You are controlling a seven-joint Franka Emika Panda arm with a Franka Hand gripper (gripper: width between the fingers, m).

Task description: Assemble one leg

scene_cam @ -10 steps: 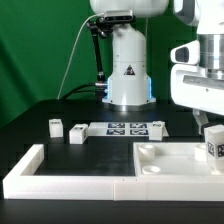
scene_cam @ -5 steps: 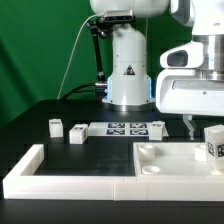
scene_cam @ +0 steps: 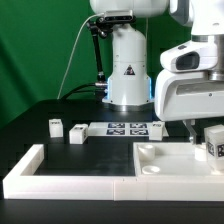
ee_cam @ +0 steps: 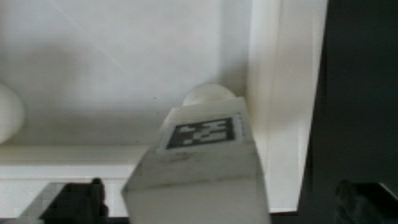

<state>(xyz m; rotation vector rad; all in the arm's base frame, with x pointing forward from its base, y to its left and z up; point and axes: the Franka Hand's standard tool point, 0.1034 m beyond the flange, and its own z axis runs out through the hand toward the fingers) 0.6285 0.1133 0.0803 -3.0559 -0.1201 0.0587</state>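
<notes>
Franka arm's gripper (ee_cam: 222, 200) hangs over square panel (scene_cam: 172, 160), jaws spread wide either side of leg (scene_cam: 213, 142), gap showing on both sides (wrist view makes this plain). Leg stands on panel near its edge at exterior view's right, tag facing camera. Small white block (scene_cam: 55, 126) and second block (scene_cam: 77, 133) sit on black table (scene_cam: 30, 128), beside marker board (scene_cam: 128, 127). Border wall (scene_cam: 60, 172) lies in front.
</notes>
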